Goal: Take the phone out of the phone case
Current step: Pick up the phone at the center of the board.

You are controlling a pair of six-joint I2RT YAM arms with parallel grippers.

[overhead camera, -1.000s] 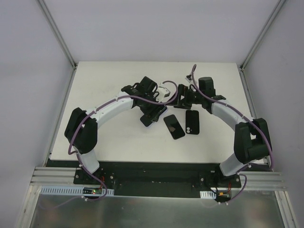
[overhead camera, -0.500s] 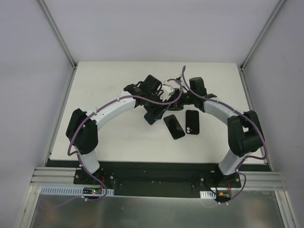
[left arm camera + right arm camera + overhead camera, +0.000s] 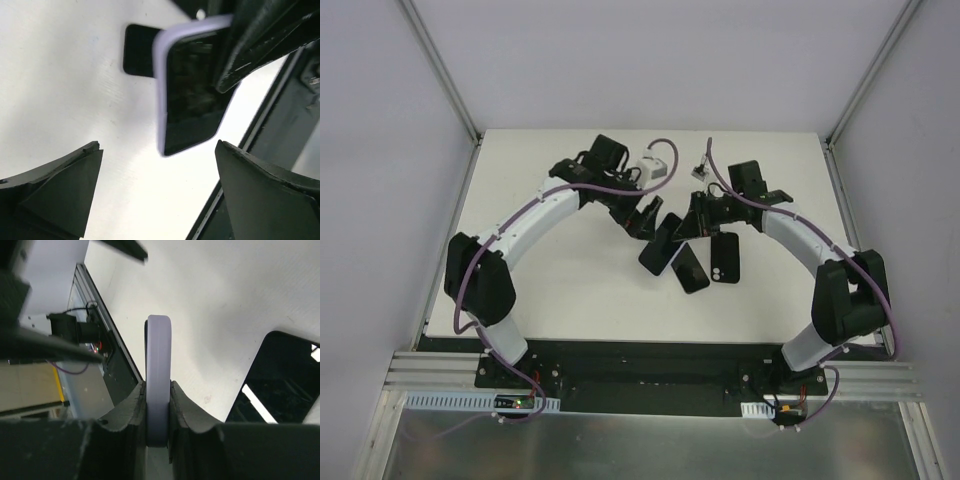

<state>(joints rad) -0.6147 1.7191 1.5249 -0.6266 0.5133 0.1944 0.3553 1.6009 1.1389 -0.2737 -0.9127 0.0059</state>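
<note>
While the right tool clamps the one phone in its lavender case, the left tool gapes released; two dark phone-like slabs lie on the bench.

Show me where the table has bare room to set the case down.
Bare table: the wide near strip between both arm bases, and both far corners. Crowded: mid-table, where the open left tool, the right tool gripping the lavender-cased phone, and two black slabs bunch together.
</note>
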